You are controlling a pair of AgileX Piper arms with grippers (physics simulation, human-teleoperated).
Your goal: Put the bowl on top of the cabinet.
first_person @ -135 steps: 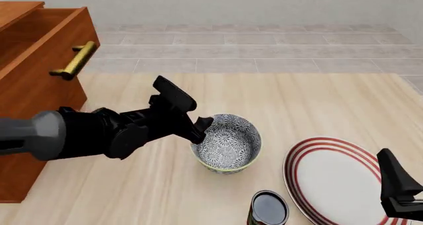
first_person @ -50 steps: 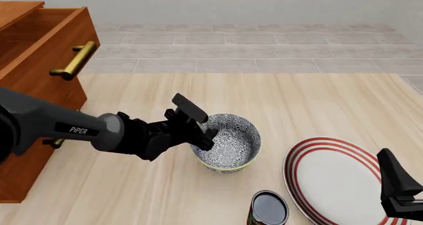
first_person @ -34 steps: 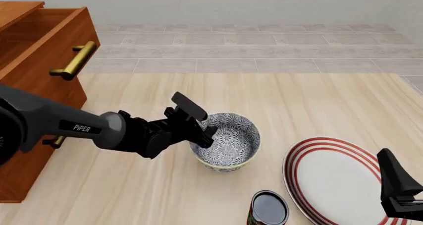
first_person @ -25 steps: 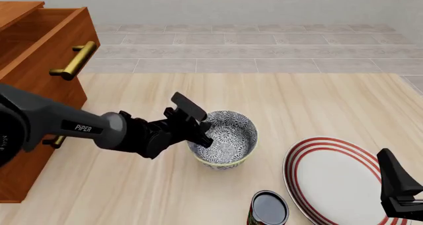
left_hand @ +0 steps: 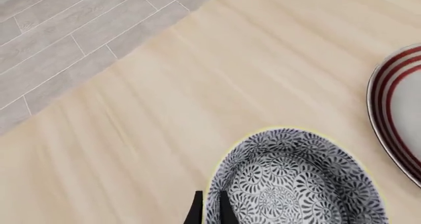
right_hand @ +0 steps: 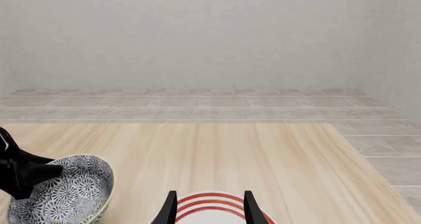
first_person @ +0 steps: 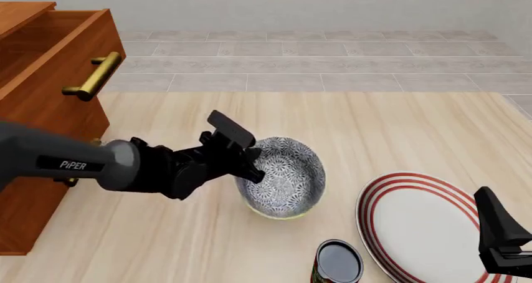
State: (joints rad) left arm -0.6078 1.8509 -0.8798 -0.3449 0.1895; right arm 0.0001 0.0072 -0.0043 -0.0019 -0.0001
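Since half a second ago your left hand (first_person: pixel 249 163) has tipped and begun raising the bowl (first_person: pixel 281 177), pinched at its near-left rim; it now leans toward the red-ringed plate (first_person: pixel 424 224), probably just clear of the bench (first_person: pixel 374 127). Your right hand (right_hand: pixel 209 206) sits half-open. Next comes the carry to the cabinet (first_person: pixel 42 77).

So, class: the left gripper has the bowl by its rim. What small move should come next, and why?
Probably lift it straight up. The left gripper pinches the near rim of the bowl, which looks tilted, and the cabinet top sits well above the table.
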